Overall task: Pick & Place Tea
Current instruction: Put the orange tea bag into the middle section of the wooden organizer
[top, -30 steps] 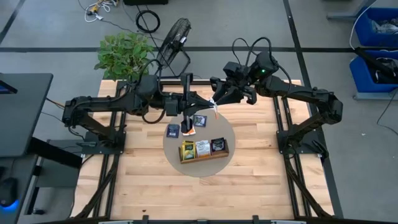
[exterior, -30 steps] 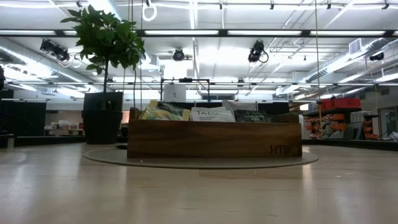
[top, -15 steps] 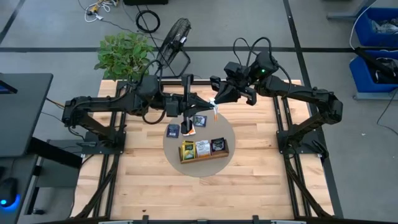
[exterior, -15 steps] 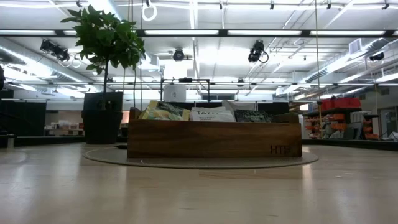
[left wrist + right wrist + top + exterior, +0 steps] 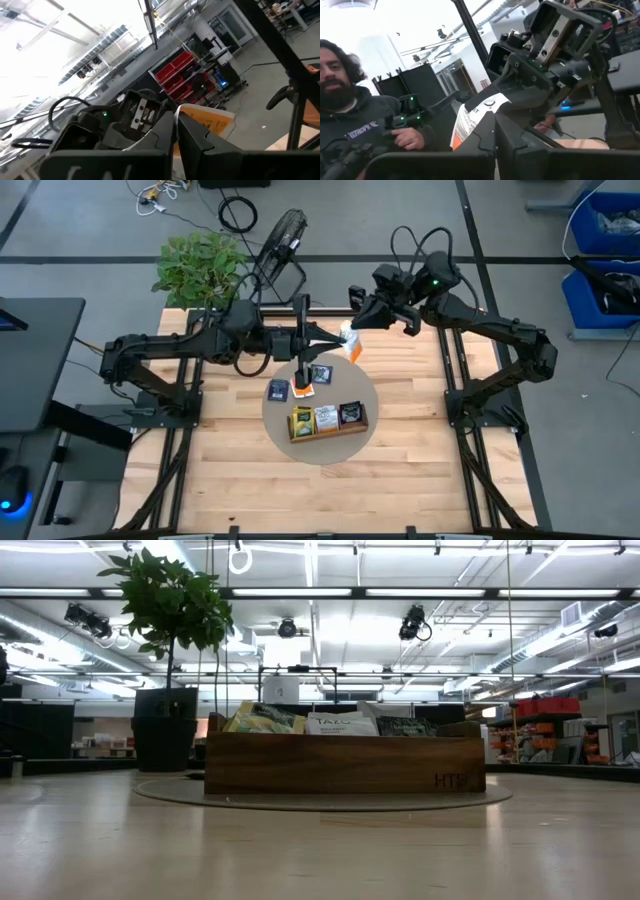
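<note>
Behind your tabletop [image 5: 230,480] of pale wood planks, note a potted plant [image 5: 200,265], a floor fan [image 5: 283,235] and grey floor. Blue bins [image 5: 610,250] stand at right. Fluorescent strips [image 5: 310,592] light the ceiling.

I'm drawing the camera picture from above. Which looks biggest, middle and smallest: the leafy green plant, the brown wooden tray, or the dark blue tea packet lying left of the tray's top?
From largest to smallest in the high view:
1. Leafy green plant
2. Long brown wooden tray
3. Dark blue square tea packet

The plant stands taller, so nearer the camera, which may enlarge it a bit.

Robotics lab: red parts bins [image 5: 176,75], ceiling strip lights [image 5: 440,592], concrete floor.
</note>
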`<action>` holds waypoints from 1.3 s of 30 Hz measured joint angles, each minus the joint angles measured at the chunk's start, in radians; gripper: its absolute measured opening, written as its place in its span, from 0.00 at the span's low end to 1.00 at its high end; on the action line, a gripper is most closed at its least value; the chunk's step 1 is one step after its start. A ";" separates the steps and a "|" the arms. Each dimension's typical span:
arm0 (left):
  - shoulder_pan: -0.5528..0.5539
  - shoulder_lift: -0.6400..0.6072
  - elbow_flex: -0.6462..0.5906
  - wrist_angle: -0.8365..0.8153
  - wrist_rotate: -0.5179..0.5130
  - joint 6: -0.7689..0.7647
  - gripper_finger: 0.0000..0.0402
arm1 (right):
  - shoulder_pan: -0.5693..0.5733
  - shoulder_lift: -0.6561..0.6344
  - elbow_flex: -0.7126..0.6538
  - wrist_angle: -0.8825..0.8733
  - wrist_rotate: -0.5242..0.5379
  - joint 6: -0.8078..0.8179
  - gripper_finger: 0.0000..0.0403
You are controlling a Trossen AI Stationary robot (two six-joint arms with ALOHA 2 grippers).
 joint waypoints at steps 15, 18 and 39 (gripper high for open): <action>-0.003 -0.018 -0.002 -0.028 -0.213 -0.066 0.07 | -0.138 -0.118 0.000 -0.273 0.031 -0.159 0.00; -0.003 -0.031 -0.001 -0.045 -0.336 -0.154 0.07 | -0.148 -0.161 0.000 -0.391 0.109 -0.249 0.00; 0.072 -0.104 0.000 -0.372 -0.424 -1.079 0.13 | 0.061 -0.202 0.000 -0.750 0.586 -0.655 0.00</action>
